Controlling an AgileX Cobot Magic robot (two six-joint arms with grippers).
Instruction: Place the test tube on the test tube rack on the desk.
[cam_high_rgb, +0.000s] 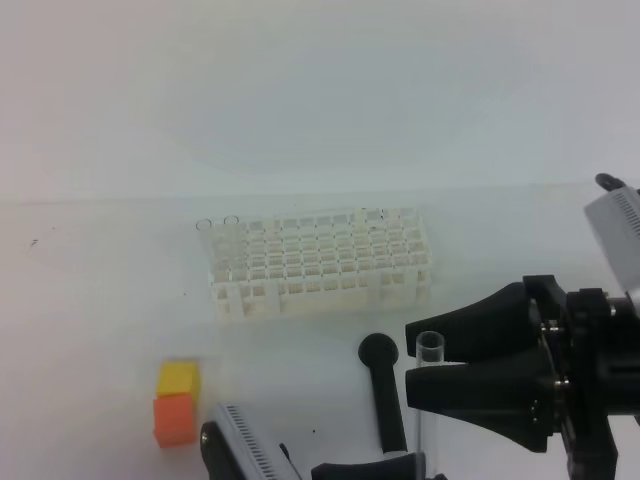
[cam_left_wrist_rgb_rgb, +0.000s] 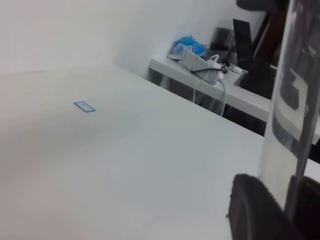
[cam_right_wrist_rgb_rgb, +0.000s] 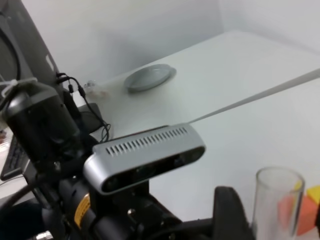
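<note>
The test tube (cam_high_rgb: 430, 385) stands upright over the desk (cam_high_rgb: 100, 300), in front of the test tube rack (cam_high_rgb: 320, 262). My left gripper (cam_high_rgb: 390, 466), at the bottom edge, is shut on the tube's lower part. In the left wrist view the glass test tube (cam_left_wrist_rgb_rgb: 285, 125) rises past a black finger pad (cam_left_wrist_rgb_rgb: 255, 210). My right gripper (cam_high_rgb: 408, 361) is open, with one finger on each side of the tube's upper end, apart from the glass. The right wrist view shows the test tube's rim (cam_right_wrist_rgb_rgb: 277, 200) beside one finger (cam_right_wrist_rgb_rgb: 230, 210).
A black round-headed stick (cam_high_rgb: 385, 385) lies just left of the tube. Orange and yellow cubes (cam_high_rgb: 177, 402) sit at the front left. A few clear tubes (cam_high_rgb: 232, 230) stand in the rack's back row. The left wrist camera (cam_right_wrist_rgb_rgb: 145, 155) sits close below the right gripper.
</note>
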